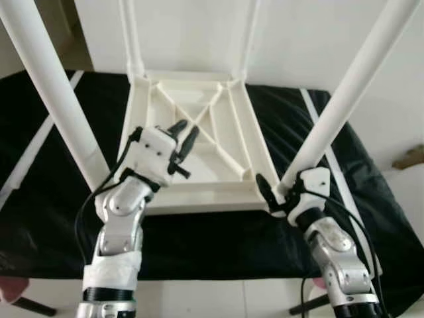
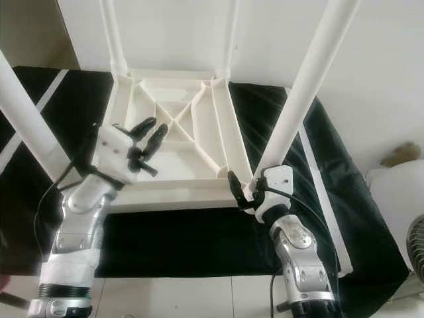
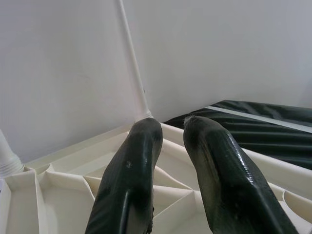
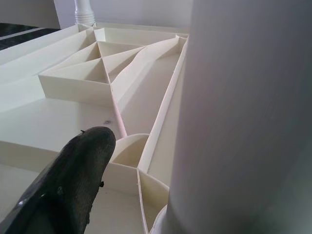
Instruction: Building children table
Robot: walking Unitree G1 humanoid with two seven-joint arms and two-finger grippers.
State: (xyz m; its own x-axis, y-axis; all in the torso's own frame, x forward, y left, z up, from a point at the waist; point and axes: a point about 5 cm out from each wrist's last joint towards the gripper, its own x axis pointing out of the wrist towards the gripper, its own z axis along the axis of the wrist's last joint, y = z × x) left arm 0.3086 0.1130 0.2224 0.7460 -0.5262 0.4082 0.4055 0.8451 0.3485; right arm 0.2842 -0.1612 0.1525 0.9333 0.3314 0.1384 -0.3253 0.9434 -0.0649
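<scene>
Lay upside down on a black ribbed mat (image 1: 218, 245) with pale stripes: a white moulded-plastic children's table top (image 1: 192, 142), its underside up, split by thin crossed ribs into shallow triangular cells — all bare. Rose from its corners four smooth white tubular legs: two far ones (image 1: 132, 36) by the white wall, a near left leg (image 1: 56, 93) and a near right leg (image 1: 351, 86) leaning outward toward the camera. Hovered above the near-left part of the ribbed underside, the left tool (image 1: 183, 132) — glossy black fingers (image 3: 131, 170) a narrow gap apart, released, nothing between them. Sat at the near-right corner, the right tool (image 2: 242, 190), open around the base of the near right leg where it met its round socket; one black finger (image 4: 68, 185) stood clear of the inner side of the leg. No readable writing anywhere.
</scene>
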